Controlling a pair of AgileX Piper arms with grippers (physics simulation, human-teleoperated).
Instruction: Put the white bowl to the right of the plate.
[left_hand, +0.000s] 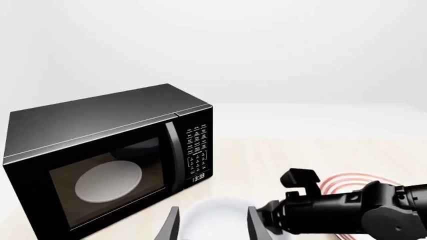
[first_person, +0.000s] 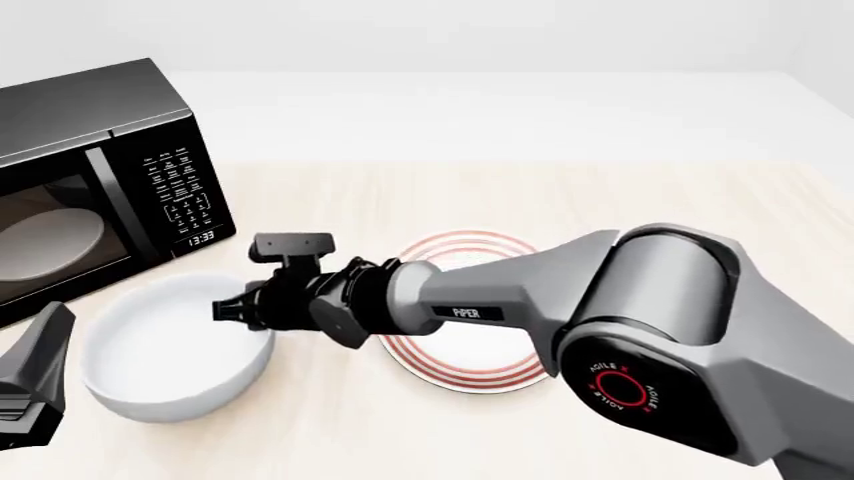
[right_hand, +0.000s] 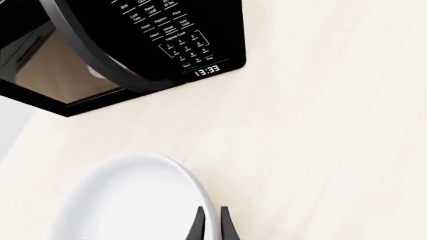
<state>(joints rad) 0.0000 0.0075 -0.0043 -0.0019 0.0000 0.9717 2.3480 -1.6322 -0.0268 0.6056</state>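
Looking from left to right, I saw the microwave (first_person: 94, 170) first, door shut, with a pale disc (left_hand: 108, 184) inside behind the glass. My left claw (left_hand: 212, 225) hung released to the left of the white bowl (first_person: 174, 345), holding nothing. The bowl sat on the surface (first_person: 601, 200) just left of the plate (first_person: 467, 345), so the job was hardly begun. The bowl had nothing in it. My right claw (right_hand: 211, 222) was clenched thin on the bowl's rim, on the side nearest the plate. I thought the bowl had yet to be lifted, carried over the bare plate, and set down on its right.
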